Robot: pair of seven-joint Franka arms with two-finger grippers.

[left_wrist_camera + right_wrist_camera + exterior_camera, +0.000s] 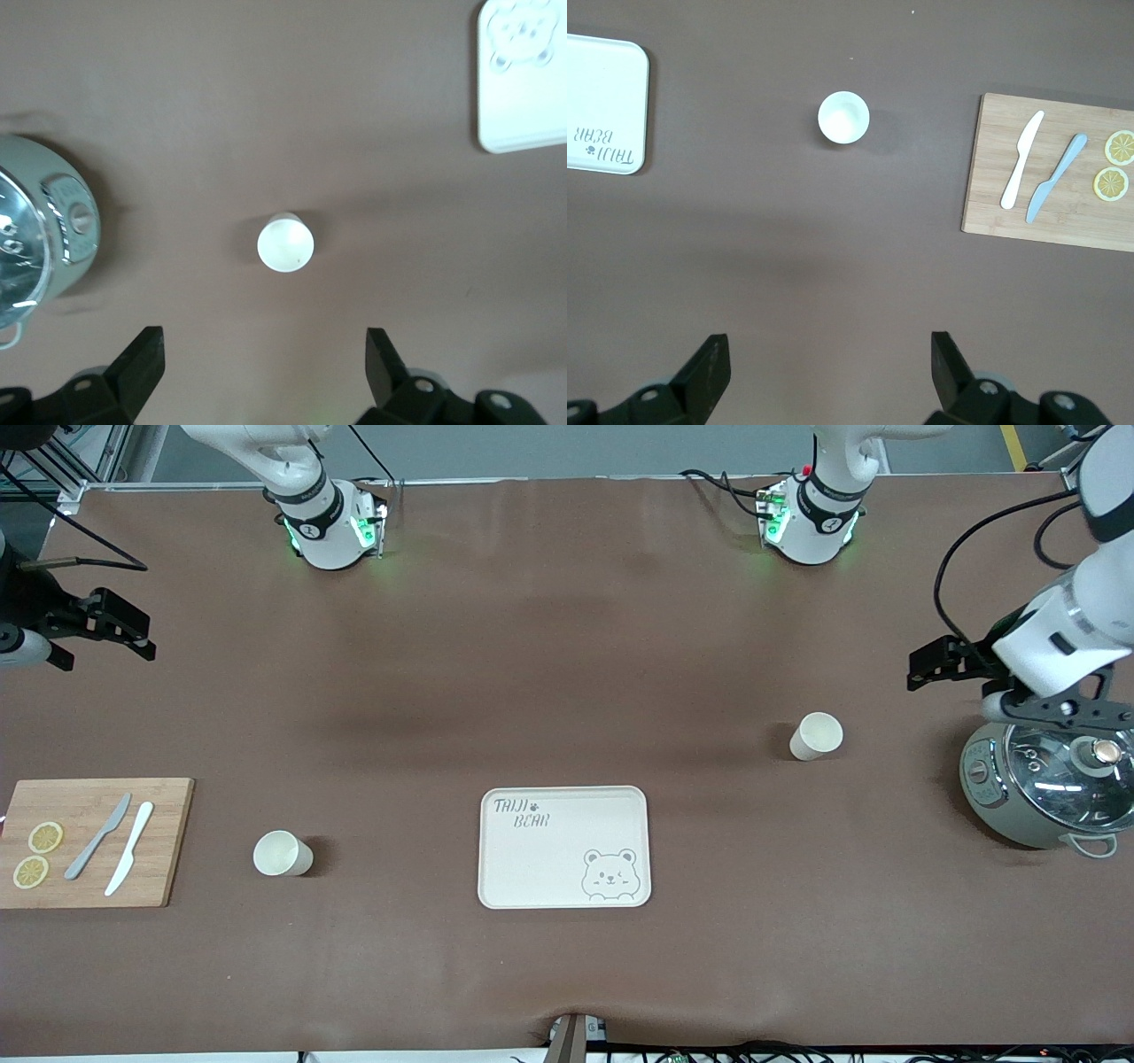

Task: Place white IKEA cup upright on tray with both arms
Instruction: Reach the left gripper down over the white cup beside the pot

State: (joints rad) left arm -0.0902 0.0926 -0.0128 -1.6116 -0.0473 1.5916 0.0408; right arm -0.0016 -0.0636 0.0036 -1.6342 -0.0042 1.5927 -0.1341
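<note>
Two white cups stand upright on the brown worktop (567, 646), neither on the tray: one cup (816, 736) sits toward the left arm's end, farther from the front camera than the tray, and the other cup (283, 854) sits toward the right arm's end, level with the tray. The single cream tray (564, 847), lettered TAIJI BEAR with a bear face, lies between them with bare brown surface on all four of its edges and nothing on it. There is wide open room between each cup and the tray. At the right arm's end one wooden cutting board (89, 842) carries two knives, one grey (98, 837) and one white (129, 860), and two lemon slices (37, 855). At the left arm's end one grey pot with a glass lid (1045, 793) stands near the worktop's edge. The left gripper (948, 664) hangs over the worktop beside the pot, fingers spread wide, holding nothing. The right gripper (106, 627) hangs over the worktop's edge above the board's end, likewise wide apart and holding nothing.
</note>
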